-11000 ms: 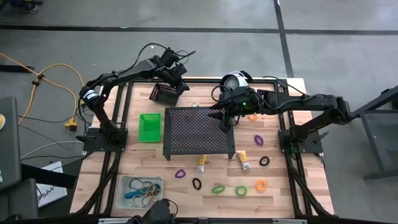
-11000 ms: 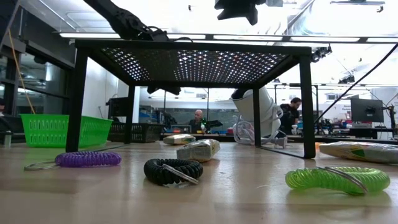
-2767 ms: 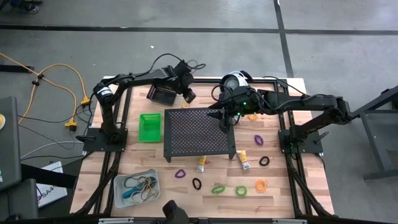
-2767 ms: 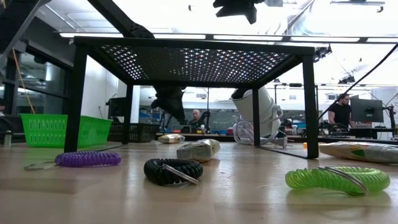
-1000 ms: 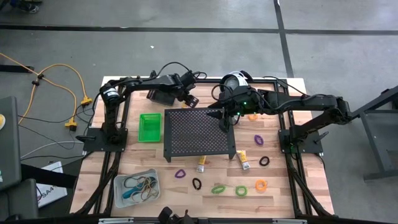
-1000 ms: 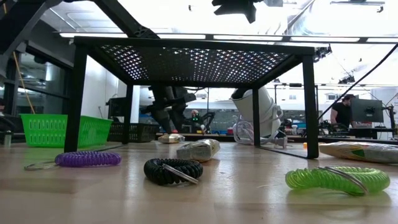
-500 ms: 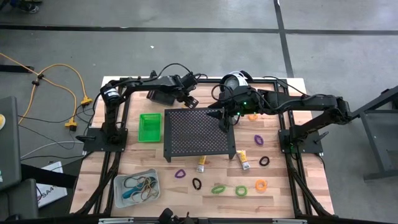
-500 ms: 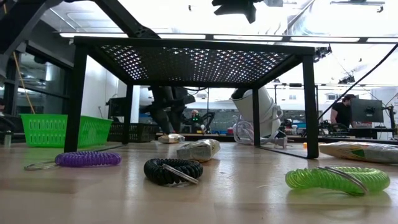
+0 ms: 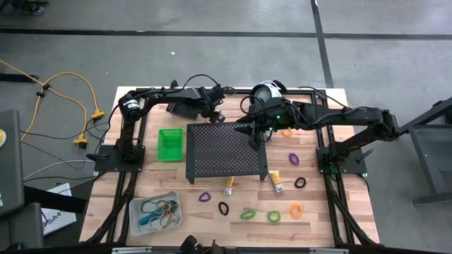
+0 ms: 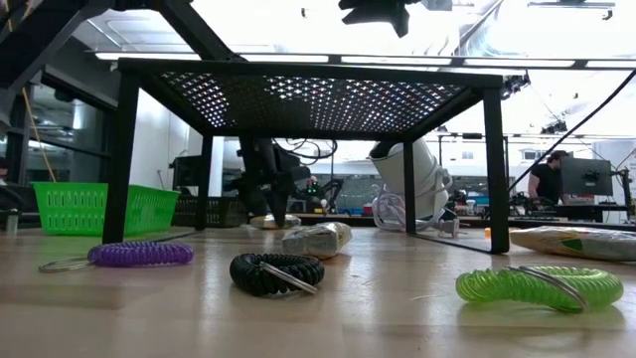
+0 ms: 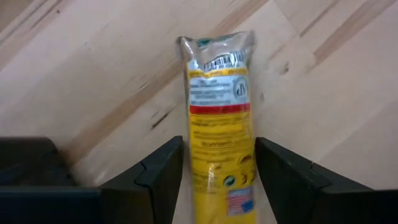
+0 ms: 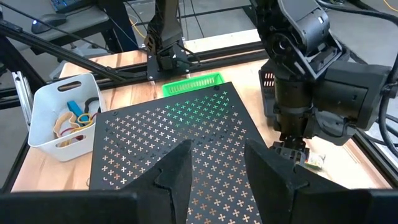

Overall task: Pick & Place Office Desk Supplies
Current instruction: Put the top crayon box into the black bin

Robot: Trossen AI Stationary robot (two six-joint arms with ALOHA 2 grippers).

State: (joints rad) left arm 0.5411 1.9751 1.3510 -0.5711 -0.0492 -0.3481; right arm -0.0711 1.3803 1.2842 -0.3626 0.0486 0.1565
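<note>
yellow tube point(image 11: 219, 130), glossy and printed, lies flat on pale wood at the upper centre of the high view, just behind the black perforated stand point(image 9: 224, 149). left gripper point(image 11: 219, 163) straddles it, fingers spread wide on either side, nothing gripped yet. it looks light, soft-walled and slippery; take it across the mid-body. right gripper point(image 12: 217, 163), half-open and empty, hovers over the stand.

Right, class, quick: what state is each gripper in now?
Left gripper: open, fingers either side of a yellow tube.
Right gripper: open, empty.
</note>
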